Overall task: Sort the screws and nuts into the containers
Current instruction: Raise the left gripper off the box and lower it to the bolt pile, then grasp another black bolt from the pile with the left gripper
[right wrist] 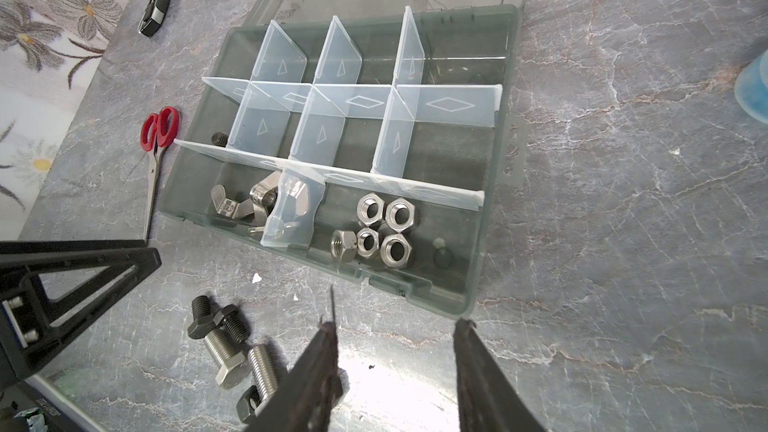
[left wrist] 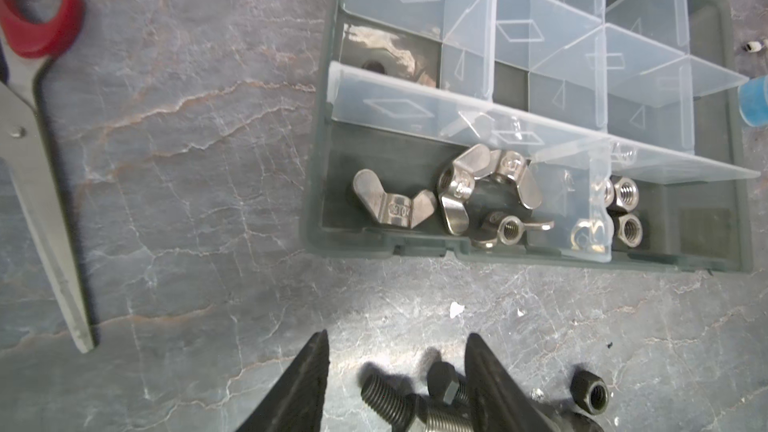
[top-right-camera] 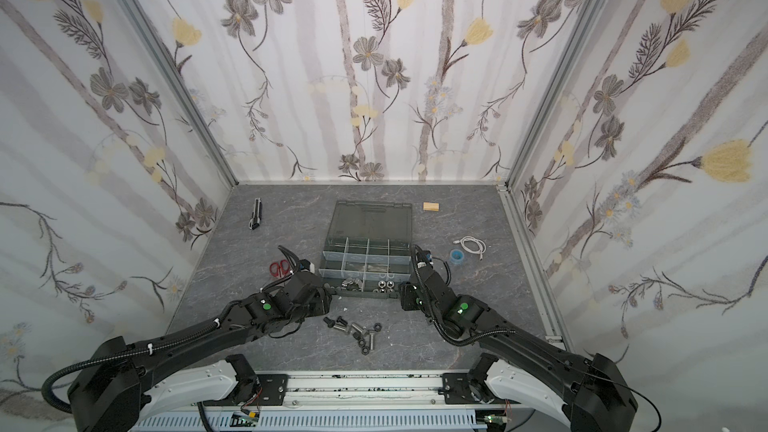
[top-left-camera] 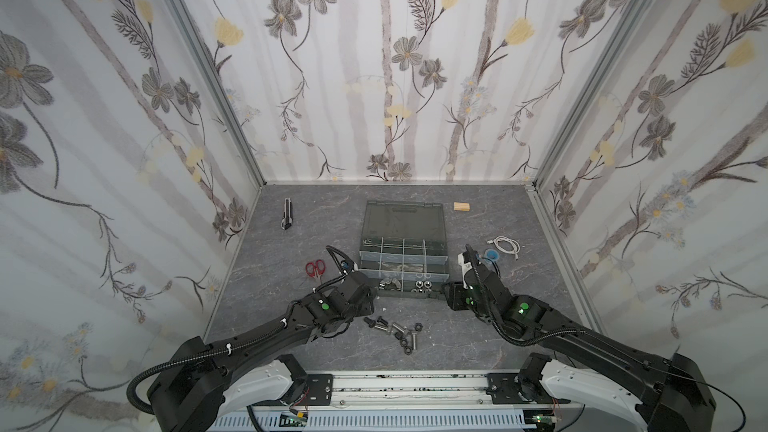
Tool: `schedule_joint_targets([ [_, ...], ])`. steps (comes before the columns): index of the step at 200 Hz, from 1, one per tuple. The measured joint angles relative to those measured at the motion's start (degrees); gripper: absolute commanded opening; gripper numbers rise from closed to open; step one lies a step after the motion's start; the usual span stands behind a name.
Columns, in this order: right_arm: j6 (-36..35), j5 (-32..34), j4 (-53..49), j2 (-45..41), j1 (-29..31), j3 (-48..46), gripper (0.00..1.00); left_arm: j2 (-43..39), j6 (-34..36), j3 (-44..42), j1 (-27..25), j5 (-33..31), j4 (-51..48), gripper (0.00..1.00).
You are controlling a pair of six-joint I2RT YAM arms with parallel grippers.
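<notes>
Left tool (left wrist: 397, 336) low over the loose screws (top-left-camera: 394, 332) on the table (left wrist: 187, 160), just in front of the organizer case (left wrist: 415, 249). Jaws parted, nothing clamped. Its wrist view shows a black screw (left wrist: 446, 382) lying between the fingers, close to one and clear of the other, with a black hex nut (left wrist: 590, 392) off to the side. Right tool (right wrist: 397, 322) also released, jaws wide over bare table by the case's near corner. Both top views show the jaws of both tools only partly, past the wrists. Right wrist view gives the clearest look into the case: in the near row, wing nuts (right wrist: 249, 201) sit in the end compartment on the scissors (right wrist: 160, 135) side, and five silver hex nuts (right wrist: 382, 226) are beyond the divider. A second black screw (right wrist: 219, 138) sits alone in the middle row's end compartment on that same side. Left wrist view shows the hex nuts only partly, behind the divider. Only the top views take in the wooden block (top-left-camera: 461, 206) and the whole white cable (top-left-camera: 507, 245).
</notes>
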Motion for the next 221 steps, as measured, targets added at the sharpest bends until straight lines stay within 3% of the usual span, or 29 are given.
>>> schedule_joint_targets([
  [87,0.1,-0.2,1.9,-0.8,0.0,-1.8,0.46,2.3,-7.0,-1.8,-7.4,-0.1,-1.7,0.54],
  [221,1.0,-1.0,2.1,-2.4,0.0,-3.5,0.46,9.2,-9.6,-1.6,-9.3,-0.7,-1.5,0.51],
])
